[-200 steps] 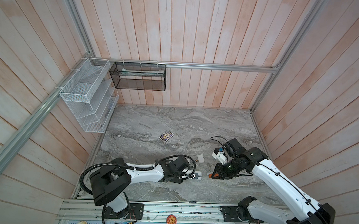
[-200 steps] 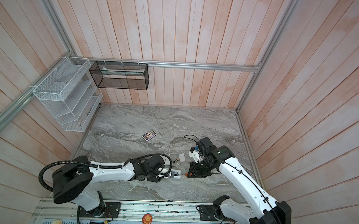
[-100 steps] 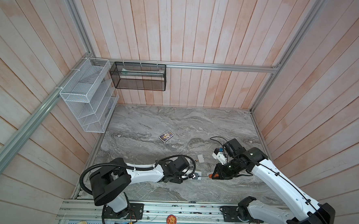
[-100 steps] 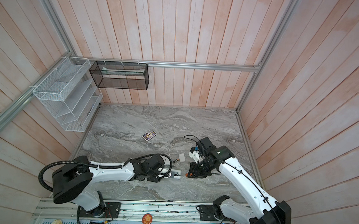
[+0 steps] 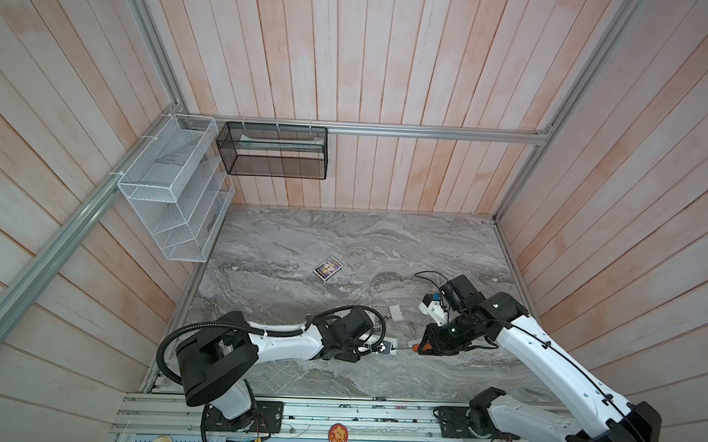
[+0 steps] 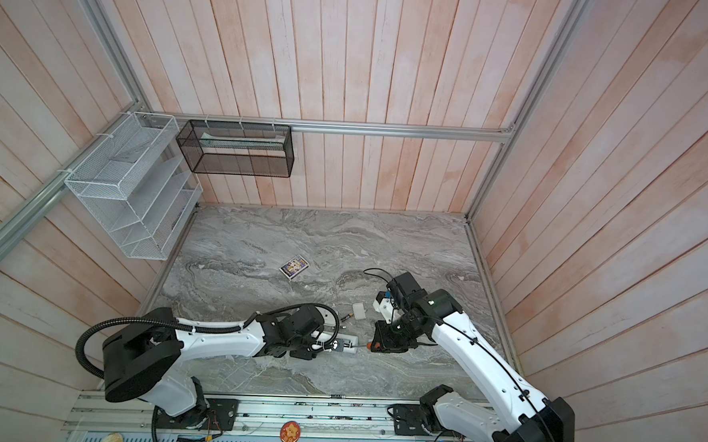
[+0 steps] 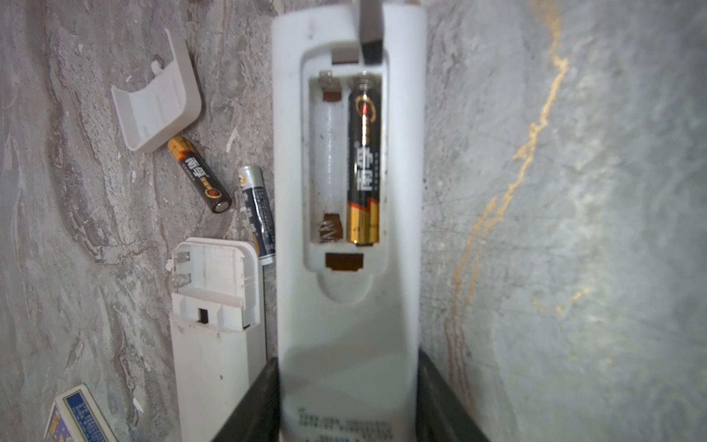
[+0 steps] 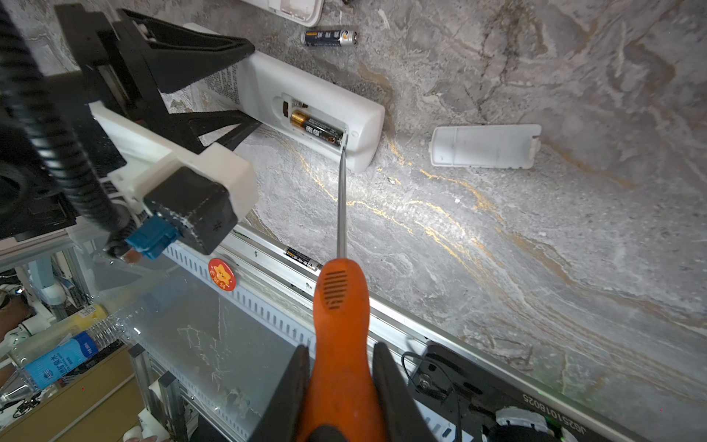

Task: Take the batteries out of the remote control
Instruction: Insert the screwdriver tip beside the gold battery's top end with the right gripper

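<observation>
Right wrist view shows your right hand (image 8: 340, 346) clenched on the screwdriver (image 8: 340, 306), blade tip at the end of the lone battery (image 8: 316, 128), which lies lengthwise in the remote control (image 8: 367, 114) that your left hand (image 8: 256, 86) is grasping.

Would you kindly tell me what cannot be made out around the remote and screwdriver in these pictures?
- Tip of the screwdriver: blurred and cut by the edge, left wrist view.
- Button face of the remote: turned away in every view.
- Blue battery: partly behind the remote, left wrist view.
</observation>
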{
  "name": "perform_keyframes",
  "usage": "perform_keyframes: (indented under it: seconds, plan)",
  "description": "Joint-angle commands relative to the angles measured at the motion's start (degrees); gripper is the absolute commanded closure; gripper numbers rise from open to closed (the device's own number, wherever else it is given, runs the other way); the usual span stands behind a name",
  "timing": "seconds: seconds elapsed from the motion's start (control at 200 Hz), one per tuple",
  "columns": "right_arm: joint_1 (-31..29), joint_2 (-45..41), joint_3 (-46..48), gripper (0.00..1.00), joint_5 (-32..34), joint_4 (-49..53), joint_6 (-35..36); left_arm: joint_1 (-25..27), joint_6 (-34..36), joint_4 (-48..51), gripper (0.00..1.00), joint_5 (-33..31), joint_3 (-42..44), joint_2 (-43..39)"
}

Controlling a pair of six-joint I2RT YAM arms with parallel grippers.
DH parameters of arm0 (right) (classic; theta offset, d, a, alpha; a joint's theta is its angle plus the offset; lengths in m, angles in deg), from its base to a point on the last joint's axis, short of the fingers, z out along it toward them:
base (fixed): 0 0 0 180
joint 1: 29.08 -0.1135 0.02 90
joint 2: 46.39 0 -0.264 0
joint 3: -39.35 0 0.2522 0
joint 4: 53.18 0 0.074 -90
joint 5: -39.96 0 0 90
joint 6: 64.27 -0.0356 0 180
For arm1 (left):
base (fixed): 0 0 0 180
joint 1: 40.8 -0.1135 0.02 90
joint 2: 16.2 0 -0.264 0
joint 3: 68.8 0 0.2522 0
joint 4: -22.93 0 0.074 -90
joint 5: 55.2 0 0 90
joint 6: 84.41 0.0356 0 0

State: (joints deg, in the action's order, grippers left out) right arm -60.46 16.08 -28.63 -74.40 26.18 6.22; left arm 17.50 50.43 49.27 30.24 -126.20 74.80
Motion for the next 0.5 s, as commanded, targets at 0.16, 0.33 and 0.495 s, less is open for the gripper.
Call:
perform_keyframes:
  seconds: [0.16, 0.33, 0.495]
  plan:
    - [-0.2, 1.1, 1.5, 1.0, -0.5, -1.1, 0.3, -0.2, 1.6, 8.6, 1.0, -1.6, 4.0, 3.2]
    - [-0.3, 1.0, 2.3, 1.0, -2.2, -2.5, 0.6, -0.3, 1.6, 8.6, 1.0, -1.5, 3.9, 3.3]
    - [-0.2, 0.8, 3.1, 1.0, -3.9, -3.9, 1.0, -0.2, 1.7, 8.7, 1.0, -1.4, 4.1, 3.2]
